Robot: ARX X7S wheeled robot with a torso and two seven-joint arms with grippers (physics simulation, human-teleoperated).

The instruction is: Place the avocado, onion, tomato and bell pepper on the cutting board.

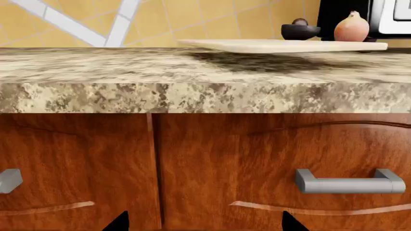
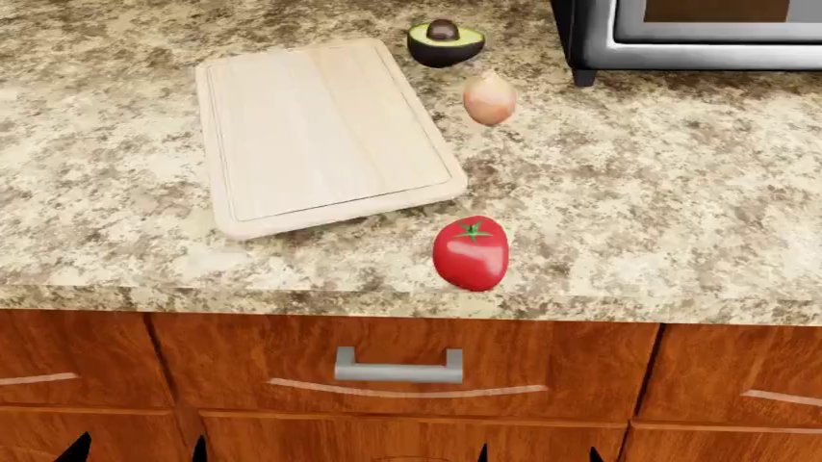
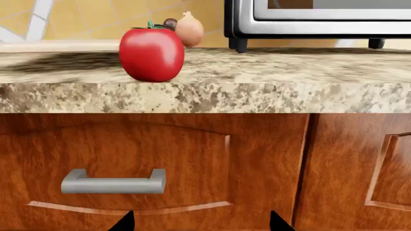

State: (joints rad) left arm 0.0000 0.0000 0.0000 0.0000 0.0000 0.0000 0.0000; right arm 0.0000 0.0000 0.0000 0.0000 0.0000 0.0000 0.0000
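Observation:
On the granite counter the pale cutting board (image 2: 321, 135) lies bare. Behind its far right corner are the halved avocado (image 2: 446, 42) and the tan onion (image 2: 490, 98). The glossy red tomato (image 2: 471, 252) stands near the counter's front edge, right of the board. The bell pepper is out of view. Both grippers hang low before the cabinet fronts, below the counter: left gripper (image 2: 138, 450) (image 1: 204, 224) open and empty, right gripper (image 3: 201, 224) open and empty. From the right wrist the tomato (image 3: 151, 54) sits above on the counter lip.
A steel oven (image 2: 694, 34) stands at the back right of the counter. The counter's stone edge (image 1: 205, 96) overhangs wooden drawers with a grey handle (image 2: 398, 368). A tiled wall (image 1: 77, 19) rises behind.

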